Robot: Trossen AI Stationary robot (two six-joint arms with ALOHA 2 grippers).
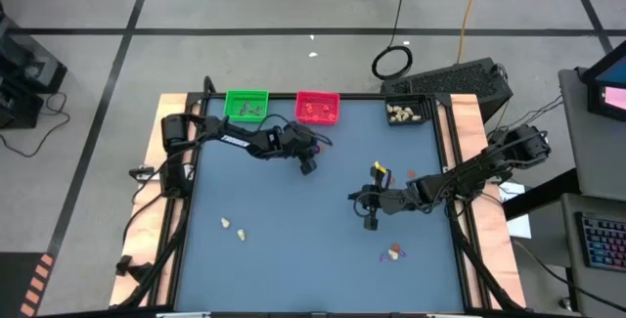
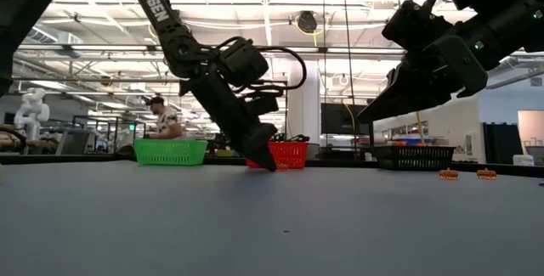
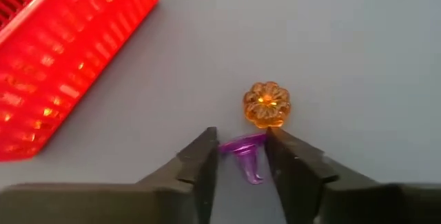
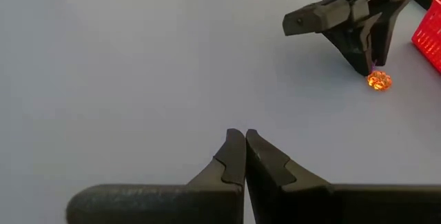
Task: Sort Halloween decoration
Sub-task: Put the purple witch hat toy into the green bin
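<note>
A blue-grey table [image 1: 293,249] fills the high view, with a workshop floor and cables around it; the low view shows a seated person [image 2: 166,116] far behind. Along the far edge stand a green tray [image 1: 245,104], a red tray [image 1: 317,108] and a black tray [image 1: 408,113]. Near the red tray, the left gripper [image 3: 241,156] pinches a purple trinket [image 3: 247,156], an orange pumpkin [image 3: 267,103] just beyond it. Cream trinkets [image 1: 233,227] lie front left. The right gripper [image 4: 244,156], fingers pressed together, hovers mid-table.

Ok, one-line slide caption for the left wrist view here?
Left gripper closing around a purple trinket on the table, an orange pumpkin trinket just beyond it, near the red tray.
</note>
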